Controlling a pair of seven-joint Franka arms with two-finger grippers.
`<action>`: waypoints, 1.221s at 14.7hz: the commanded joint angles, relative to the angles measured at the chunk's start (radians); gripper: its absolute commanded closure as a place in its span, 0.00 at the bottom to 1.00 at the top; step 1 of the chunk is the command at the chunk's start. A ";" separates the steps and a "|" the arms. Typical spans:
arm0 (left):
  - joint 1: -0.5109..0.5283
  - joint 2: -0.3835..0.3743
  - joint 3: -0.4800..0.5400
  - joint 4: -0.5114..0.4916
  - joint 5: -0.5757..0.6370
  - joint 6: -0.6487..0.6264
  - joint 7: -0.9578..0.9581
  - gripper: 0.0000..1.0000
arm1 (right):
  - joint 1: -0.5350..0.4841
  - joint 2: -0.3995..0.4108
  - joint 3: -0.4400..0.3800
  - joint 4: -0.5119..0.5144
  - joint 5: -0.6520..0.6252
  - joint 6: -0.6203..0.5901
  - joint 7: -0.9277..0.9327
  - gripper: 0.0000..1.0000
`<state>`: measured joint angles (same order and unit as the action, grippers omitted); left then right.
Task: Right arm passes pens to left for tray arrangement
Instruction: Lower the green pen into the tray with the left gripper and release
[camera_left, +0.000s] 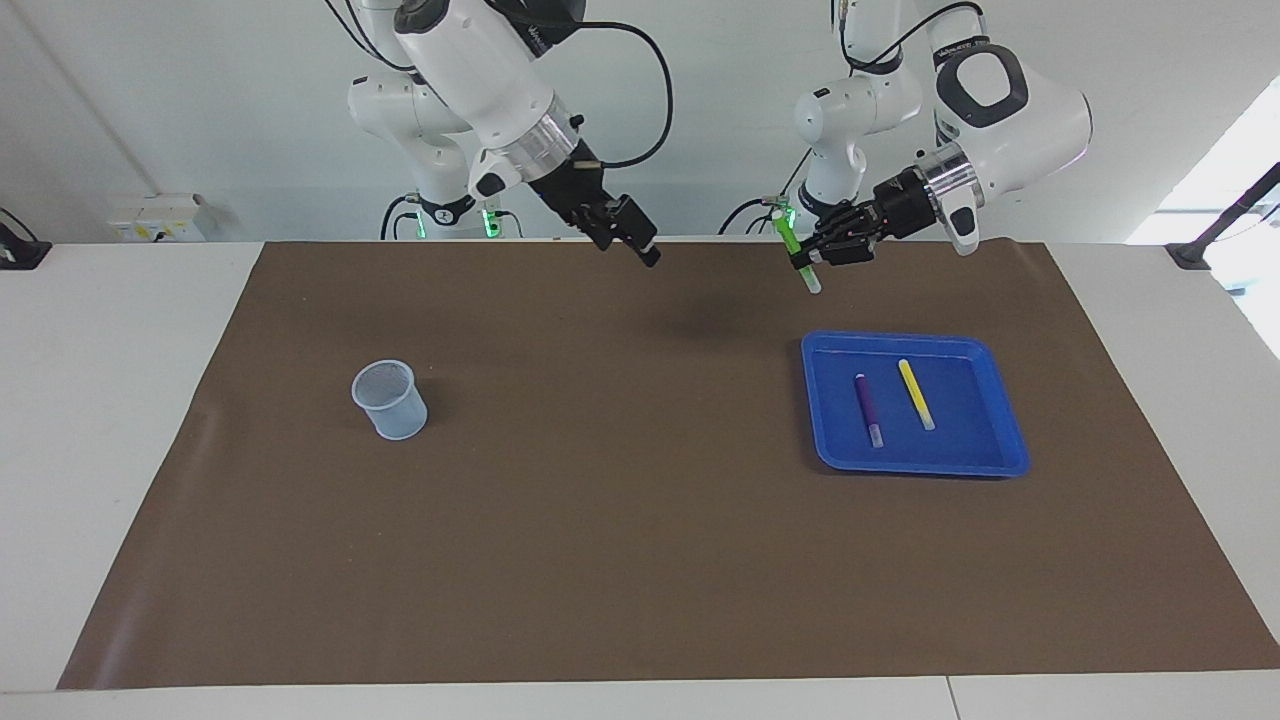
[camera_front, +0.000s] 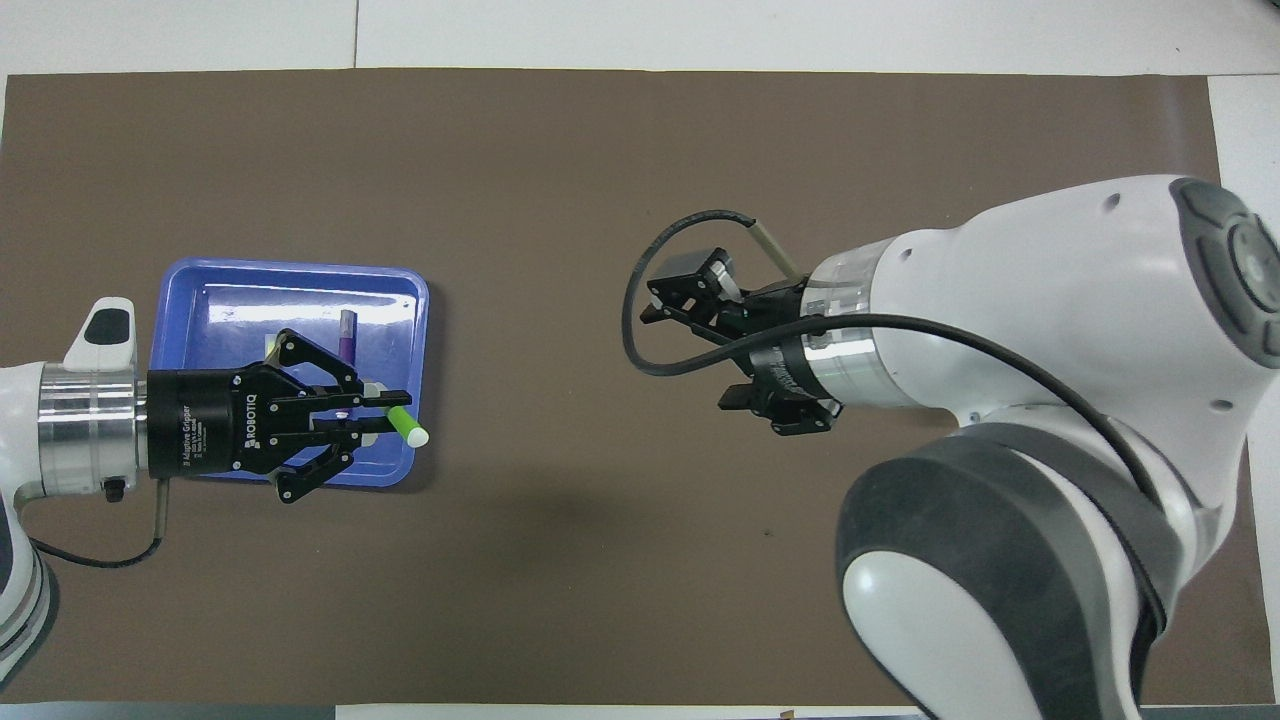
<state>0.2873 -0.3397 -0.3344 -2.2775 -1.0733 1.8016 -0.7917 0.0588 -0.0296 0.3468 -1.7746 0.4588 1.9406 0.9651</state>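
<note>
Left fingers (camera_left: 815, 252) closed on the bright green marker pen with a pale tip (camera_left: 797, 250), held up in the air over the edge of the tray nearer the middle of the mat, pen tilted, pale tip pointing down. In the overhead view the same left fingers (camera_front: 385, 412) cover part of the tray; the green pen (camera_front: 405, 425) sticks out past them. Right fingers (camera_left: 628, 232) carry nothing, up over the middle of the mat; they are wide open. In the overhead view the right fingers (camera_front: 668, 300) sit well apart from the tray, so I read the right arm as moving away.

Big to small:
- White desk (camera_left: 120, 420) with a brown paper mat (camera_left: 600, 520) covering most of it.
- Shallow square bright-blue plastic tray with a raised rim (camera_left: 1000, 400), toward the left arm's end of the desk.
- Small translucent bluish cup (camera_left: 390, 400), toward the right arm's end, upright; no pens visible in it.
- Purple marker pen (camera_left: 868, 410) and yellow marker pen (camera_left: 916, 394), both lying flat in the tray, side by side, apart, roughly parallel.

Progress, my read: two of three pens are placed and the third is in the left fingers, so all handovers look done. What's left is setting the green pen down in the tray beside the other two and releasing it. There is free tray floor on both sides of the pair. Near the end of the task.
</note>
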 joint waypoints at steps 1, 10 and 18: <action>0.055 0.046 0.000 0.012 0.157 -0.018 0.225 1.00 | -0.002 -0.062 -0.076 -0.100 -0.102 -0.029 -0.211 0.00; 0.124 0.402 -0.001 0.144 0.938 0.206 0.741 1.00 | -0.004 -0.052 -0.296 -0.079 -0.509 -0.058 -0.772 0.00; 0.142 0.542 -0.001 0.141 1.154 0.410 0.770 1.00 | -0.004 -0.033 -0.373 0.096 -0.554 -0.276 -0.901 0.00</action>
<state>0.4227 0.1808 -0.3303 -2.1521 0.0326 2.1903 -0.0370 0.0575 -0.0796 -0.0314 -1.7180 -0.0742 1.7120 0.0808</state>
